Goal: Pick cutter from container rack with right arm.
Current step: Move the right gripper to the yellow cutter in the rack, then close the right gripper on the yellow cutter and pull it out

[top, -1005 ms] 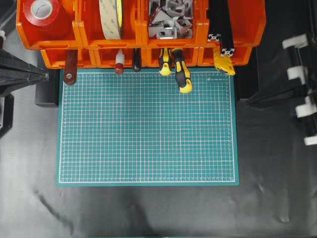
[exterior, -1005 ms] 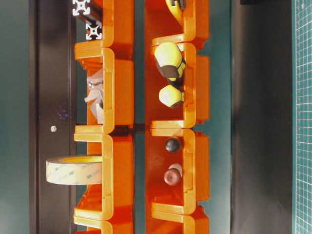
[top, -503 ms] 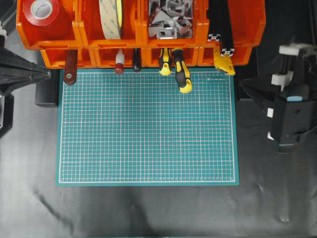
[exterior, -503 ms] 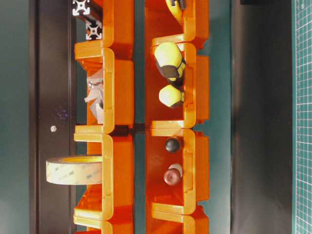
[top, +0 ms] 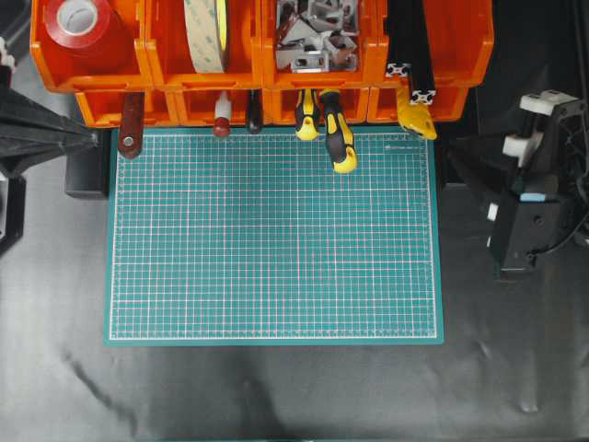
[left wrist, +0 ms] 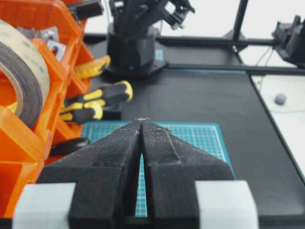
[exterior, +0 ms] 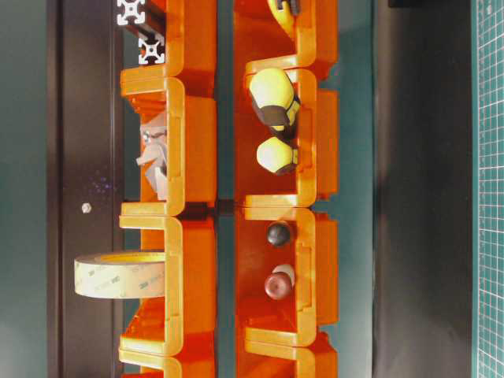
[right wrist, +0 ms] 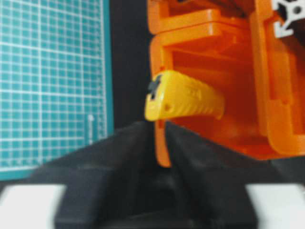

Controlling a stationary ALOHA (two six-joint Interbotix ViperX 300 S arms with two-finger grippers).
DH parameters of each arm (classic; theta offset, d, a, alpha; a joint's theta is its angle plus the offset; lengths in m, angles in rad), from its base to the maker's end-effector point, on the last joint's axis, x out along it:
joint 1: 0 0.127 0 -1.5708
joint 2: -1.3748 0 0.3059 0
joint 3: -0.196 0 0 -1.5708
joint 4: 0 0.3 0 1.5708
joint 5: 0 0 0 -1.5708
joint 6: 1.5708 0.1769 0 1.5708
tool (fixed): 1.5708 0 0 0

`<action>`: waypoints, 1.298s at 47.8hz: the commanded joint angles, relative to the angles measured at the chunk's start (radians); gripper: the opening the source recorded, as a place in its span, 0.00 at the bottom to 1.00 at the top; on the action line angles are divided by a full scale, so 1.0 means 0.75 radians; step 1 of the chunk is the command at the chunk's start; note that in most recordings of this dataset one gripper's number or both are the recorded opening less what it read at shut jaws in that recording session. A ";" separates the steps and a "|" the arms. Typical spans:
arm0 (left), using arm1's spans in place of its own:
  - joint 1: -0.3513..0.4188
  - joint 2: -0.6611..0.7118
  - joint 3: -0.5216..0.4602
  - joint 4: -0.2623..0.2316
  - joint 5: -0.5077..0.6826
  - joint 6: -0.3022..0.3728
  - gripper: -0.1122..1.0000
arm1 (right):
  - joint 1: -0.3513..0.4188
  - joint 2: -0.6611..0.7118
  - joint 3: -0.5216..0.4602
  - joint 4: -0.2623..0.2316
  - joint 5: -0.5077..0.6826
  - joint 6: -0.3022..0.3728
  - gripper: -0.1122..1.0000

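Just past the tips of the right gripper (right wrist: 159, 125), in the right wrist view, the yellow cutter (right wrist: 183, 101) pokes out of an orange bin of the container rack (top: 262, 57). The two black fingers (right wrist: 125, 143) are a little bit apart, with a thin gap between them, and they hold nothing. The cutter is close in front of them but not touching. From above, the right gripper (top: 457, 158) sits off the green mat (top: 271, 235), and the cutter (top: 416, 114) is up and to the side of it, at the rack's bottom right bin. Two yellow and black screwdrivers (top: 329, 127) hang out further along the rack. The left gripper (left wrist: 141, 120) is closed tight, with its tips pressed together and nothing between them. It is well apart from the cutter.
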 commanded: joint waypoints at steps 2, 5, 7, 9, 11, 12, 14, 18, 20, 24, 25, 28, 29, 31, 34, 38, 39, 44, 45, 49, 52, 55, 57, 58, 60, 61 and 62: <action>0.002 0.016 -0.035 0.004 -0.014 -0.006 0.10 | -0.010 0.022 -0.004 -0.012 -0.022 0.010 0.49; 0.002 0.018 -0.035 0.004 -0.014 -0.006 0.10 | -0.014 0.043 -0.004 -0.012 -0.012 0.018 0.65; 0.002 0.018 -0.035 0.004 -0.014 -0.006 0.10 | -0.014 0.057 -0.004 -0.012 -0.008 0.018 0.76; 0.002 0.025 -0.033 0.004 -0.014 -0.006 0.10 | -0.020 0.070 -0.004 -0.014 -0.008 0.018 0.82; 0.002 0.031 -0.033 0.004 -0.014 -0.008 0.10 | -0.029 0.084 -0.004 -0.020 -0.008 0.018 0.84; 0.002 0.033 -0.033 0.004 -0.014 -0.008 0.10 | -0.033 0.090 -0.004 -0.022 -0.010 0.018 0.83; 0.000 0.035 -0.033 0.004 -0.016 -0.008 0.10 | -0.039 0.098 -0.008 -0.029 -0.012 0.018 0.80; 0.000 0.037 -0.033 0.004 -0.014 -0.010 0.10 | -0.057 0.117 -0.012 -0.049 -0.020 0.020 0.77; 0.000 0.037 -0.033 0.004 -0.014 -0.010 0.10 | -0.067 0.127 -0.016 -0.063 -0.025 0.020 0.77; -0.002 0.035 -0.033 0.004 -0.014 -0.010 0.10 | -0.098 0.149 -0.025 -0.086 -0.035 0.020 0.77; -0.004 0.035 -0.031 0.004 -0.014 -0.010 0.10 | -0.106 0.155 -0.025 -0.088 -0.039 0.020 0.77; -0.002 0.035 -0.031 0.004 -0.014 -0.010 0.10 | -0.131 0.174 -0.029 -0.096 -0.061 0.020 0.77; -0.004 0.033 -0.031 0.004 -0.014 -0.010 0.10 | -0.139 0.180 -0.031 -0.098 -0.070 0.020 0.77; -0.004 0.035 -0.029 0.004 -0.014 -0.010 0.10 | -0.160 0.194 -0.035 -0.106 -0.090 0.020 0.77; -0.004 0.035 -0.027 0.004 -0.014 -0.010 0.10 | -0.188 0.217 -0.039 -0.112 -0.121 0.020 0.77; -0.004 0.033 -0.025 0.004 -0.014 -0.010 0.10 | -0.223 0.241 -0.045 -0.121 -0.147 0.020 0.77; -0.006 0.033 -0.025 0.004 -0.012 -0.010 0.10 | -0.235 0.252 -0.049 -0.125 -0.155 0.020 0.77; -0.006 0.035 -0.020 0.004 -0.012 -0.010 0.10 | -0.270 0.274 -0.059 -0.139 -0.180 0.018 0.77; -0.006 0.035 -0.020 0.004 -0.012 -0.012 0.10 | -0.272 0.278 -0.061 -0.141 -0.182 0.020 0.77; -0.008 0.035 -0.020 0.004 -0.012 -0.010 0.10 | -0.282 0.282 -0.061 -0.141 -0.180 0.020 0.77; -0.006 0.033 -0.020 0.004 -0.008 -0.010 0.10 | -0.282 0.282 -0.061 -0.141 -0.172 0.020 0.77; -0.008 0.033 -0.020 0.004 -0.006 -0.010 0.10 | -0.282 0.282 -0.061 -0.141 -0.170 0.020 0.75; -0.006 0.031 -0.020 0.004 -0.008 -0.010 0.10 | -0.280 0.282 -0.061 -0.139 -0.170 0.020 0.74; -0.008 0.031 -0.020 0.004 -0.006 -0.012 0.10 | -0.280 0.282 -0.061 -0.137 -0.170 0.020 0.73; -0.008 0.029 -0.020 0.004 -0.006 -0.010 0.10 | -0.278 0.284 -0.061 -0.137 -0.172 0.022 0.71; -0.008 0.029 -0.020 0.004 -0.006 -0.010 0.10 | -0.276 0.284 -0.061 -0.137 -0.174 0.025 0.68; -0.008 0.029 -0.020 0.004 -0.006 -0.010 0.10 | -0.274 0.284 -0.063 -0.137 -0.176 0.025 0.66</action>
